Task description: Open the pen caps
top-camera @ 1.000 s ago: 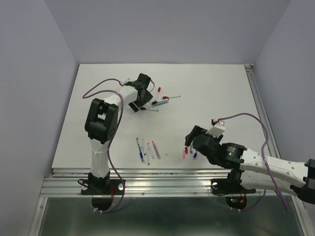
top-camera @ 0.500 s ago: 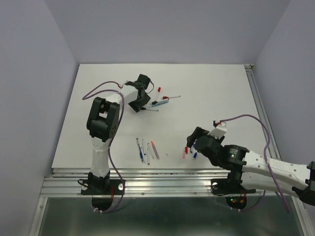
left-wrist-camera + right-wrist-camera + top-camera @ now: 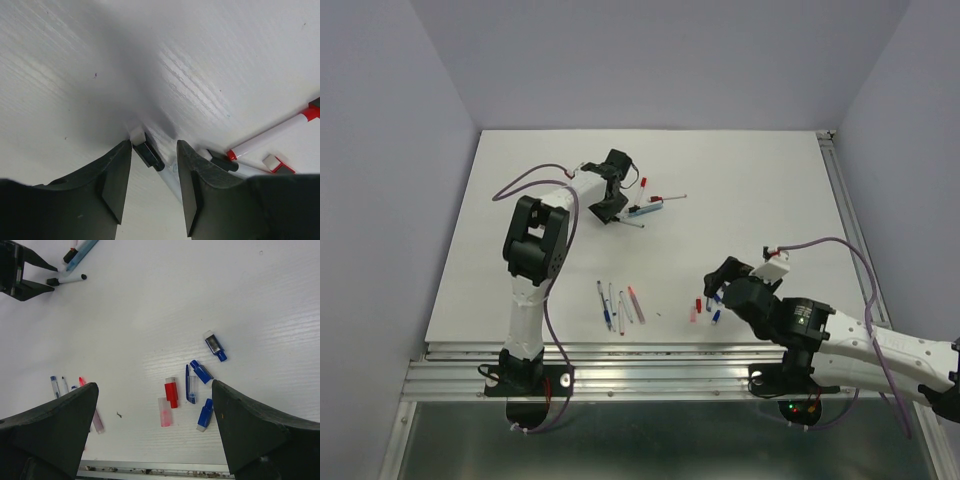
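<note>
At 11 o'clock on the worktop [image 3: 750,180] the left tool [image 3: 154,150] hangs open, straddling a black pen cap [image 3: 150,156] not yet gripped, so closing squarely on it seems next, while the right tool [image 3: 154,386] gapes empty above loose caps [image 3: 201,371] at 5 o'clock

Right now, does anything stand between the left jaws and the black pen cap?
Nothing visible does. The black pen cap lies on the table in the gap of the open left gripper; the red-banded pen lies aside.
</note>
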### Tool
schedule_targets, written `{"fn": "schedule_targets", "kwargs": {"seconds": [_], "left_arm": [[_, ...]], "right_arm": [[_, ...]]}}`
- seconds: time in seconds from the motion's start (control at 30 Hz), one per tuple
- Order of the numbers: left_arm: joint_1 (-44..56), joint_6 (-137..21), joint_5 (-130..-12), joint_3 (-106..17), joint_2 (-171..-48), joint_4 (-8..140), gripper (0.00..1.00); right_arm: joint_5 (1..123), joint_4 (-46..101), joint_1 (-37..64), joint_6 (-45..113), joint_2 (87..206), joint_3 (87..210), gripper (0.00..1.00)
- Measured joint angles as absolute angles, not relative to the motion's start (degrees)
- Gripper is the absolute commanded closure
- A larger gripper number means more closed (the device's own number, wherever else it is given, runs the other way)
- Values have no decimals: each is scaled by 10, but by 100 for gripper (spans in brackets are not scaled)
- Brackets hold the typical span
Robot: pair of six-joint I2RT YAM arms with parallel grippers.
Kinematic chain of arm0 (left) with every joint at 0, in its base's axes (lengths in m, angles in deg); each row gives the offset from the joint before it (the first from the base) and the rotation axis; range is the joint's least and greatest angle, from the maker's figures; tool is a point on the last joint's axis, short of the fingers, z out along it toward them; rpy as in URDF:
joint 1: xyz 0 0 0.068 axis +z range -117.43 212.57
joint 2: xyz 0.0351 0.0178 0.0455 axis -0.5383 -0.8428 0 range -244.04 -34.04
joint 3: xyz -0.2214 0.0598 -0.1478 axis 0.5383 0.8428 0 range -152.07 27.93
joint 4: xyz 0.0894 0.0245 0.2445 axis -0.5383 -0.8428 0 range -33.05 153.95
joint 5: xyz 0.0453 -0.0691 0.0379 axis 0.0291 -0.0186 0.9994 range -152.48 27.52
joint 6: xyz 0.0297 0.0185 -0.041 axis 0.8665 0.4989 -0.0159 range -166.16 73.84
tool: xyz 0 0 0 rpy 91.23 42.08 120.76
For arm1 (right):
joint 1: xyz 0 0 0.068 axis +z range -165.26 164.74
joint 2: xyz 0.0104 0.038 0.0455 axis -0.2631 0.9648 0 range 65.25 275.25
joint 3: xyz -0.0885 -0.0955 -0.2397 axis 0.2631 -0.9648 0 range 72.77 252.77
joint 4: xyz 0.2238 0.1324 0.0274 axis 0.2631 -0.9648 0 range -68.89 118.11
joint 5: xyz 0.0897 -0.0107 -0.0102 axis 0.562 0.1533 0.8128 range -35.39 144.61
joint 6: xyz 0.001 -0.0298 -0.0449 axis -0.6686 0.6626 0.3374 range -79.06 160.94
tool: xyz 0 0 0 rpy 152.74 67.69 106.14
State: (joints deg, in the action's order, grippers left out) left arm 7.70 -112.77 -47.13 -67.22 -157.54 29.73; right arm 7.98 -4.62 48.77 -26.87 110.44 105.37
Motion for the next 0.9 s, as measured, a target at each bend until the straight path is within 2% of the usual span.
{"fn": "schedule_targets", "kwargs": {"seconds": [0.03,0.07,0.2,0.63,0.67,0.77,0.8,0.9], "left_arm": [[75,-1129,-469,-678,-1579,293,49],[75,-1130,-468,-680,-1580,291,54],[74,-1139,-458,-691,-1586,274,57],[72,-1146,-444,-692,-1588,262,61],[72,-1146,-444,-690,-1587,264,66],[72,-1148,-444,-665,-1573,282,67],[72,-1149,-443,-657,-1568,286,72],[72,-1152,-444,-641,-1559,293,72]], "right_arm": [[78,-46,488,-270,1099,1051,0],[76,-48,488,-273,1091,1046,0],[68,-54,488,-281,1077,1037,0],[56,-63,488,-297,1061,1037,0],[55,-63,488,-298,1061,1036,0],[55,-64,488,-305,1061,1031,0],[55,-65,488,-307,1061,1029,0],[55,-75,488,-313,1061,1026,0]]}}
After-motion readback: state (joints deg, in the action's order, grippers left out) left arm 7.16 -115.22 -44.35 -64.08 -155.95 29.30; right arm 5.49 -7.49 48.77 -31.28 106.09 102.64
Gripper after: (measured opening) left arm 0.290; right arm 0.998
